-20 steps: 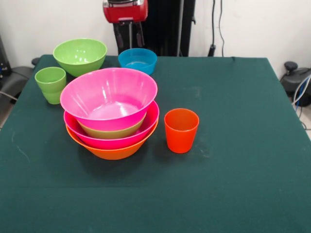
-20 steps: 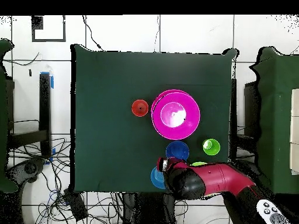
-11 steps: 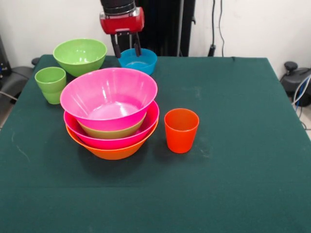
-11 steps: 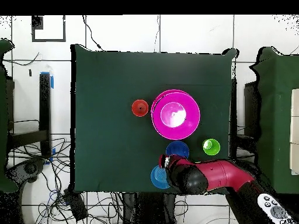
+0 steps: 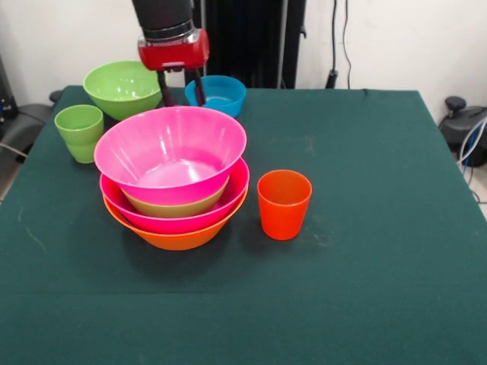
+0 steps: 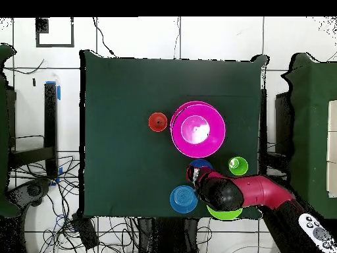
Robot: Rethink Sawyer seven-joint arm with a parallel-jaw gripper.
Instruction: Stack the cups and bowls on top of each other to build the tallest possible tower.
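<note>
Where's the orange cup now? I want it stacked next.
In the front view the orange cup stands upright on the table, just right of the bowl tower and apart from it; overhead it sits left of the tower.

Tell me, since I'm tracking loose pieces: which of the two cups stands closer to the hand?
The green cup, at the table's edge beside the lone green bowl. The orange cup stands farther from the hand, on the tower's other side.

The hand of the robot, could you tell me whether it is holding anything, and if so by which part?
Nothing is held. The hand is open and empty, its fingers hanging apart between the green bowl and the blue bowl.
</note>
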